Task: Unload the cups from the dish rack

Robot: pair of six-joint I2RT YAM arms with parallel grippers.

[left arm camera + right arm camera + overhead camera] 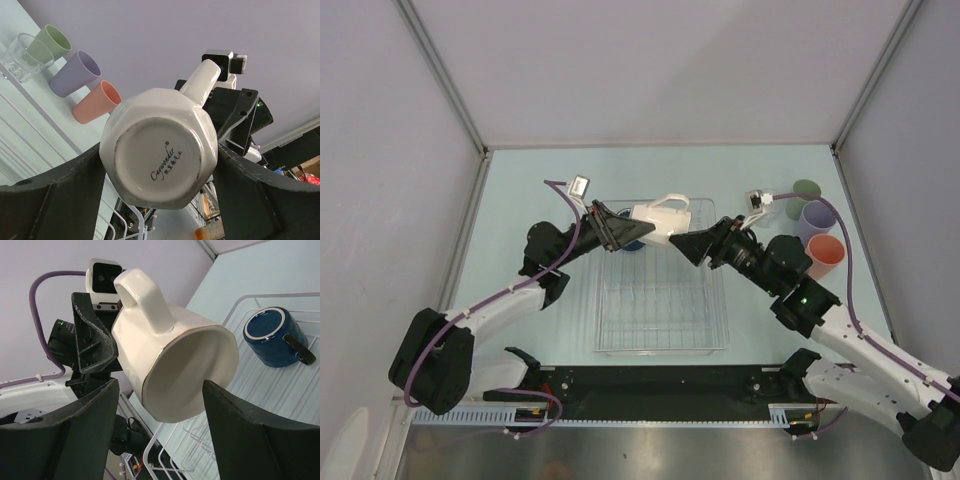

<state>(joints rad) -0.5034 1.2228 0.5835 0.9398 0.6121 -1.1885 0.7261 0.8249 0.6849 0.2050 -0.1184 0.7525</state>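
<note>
Beneath both sets of fingers, on the side toward the arm bases, lay the rectangular white dish rack with its thin wire grid (660,349). Above its far end, the left gripper (617,230) pinched the cream-white faceted ceramic mug (660,220) by its base, one finger pressed to each side. It held the mug on its side, handle up and mouth turned toward the right gripper (698,245). That gripper's fingers stood spread to either side of the mug's rim, not visibly clamped on it. It read as a handover. Doing it well would mean the right fingers seating squarely across the rim, clear of the handle, and gripping firmly before the left fingers let go. Glazed ceramic is likely slippery, and a drop would land on the rack. Only the left wrist view showed the mug's stamped underside and how snugly the fingers flanked it. Only the right wrist view showed the hollow mouth and, below and beyond its fingers, the whole of the dark blue handled mug (272,337) resting in the rack. Farther out, past the right fingers, the clear glass (767,210), the sage green tumbler (807,190), the lavender tumbler (817,220) and the salmon-orange tumbler (825,255) stood together on the table, outside the rack.
</note>
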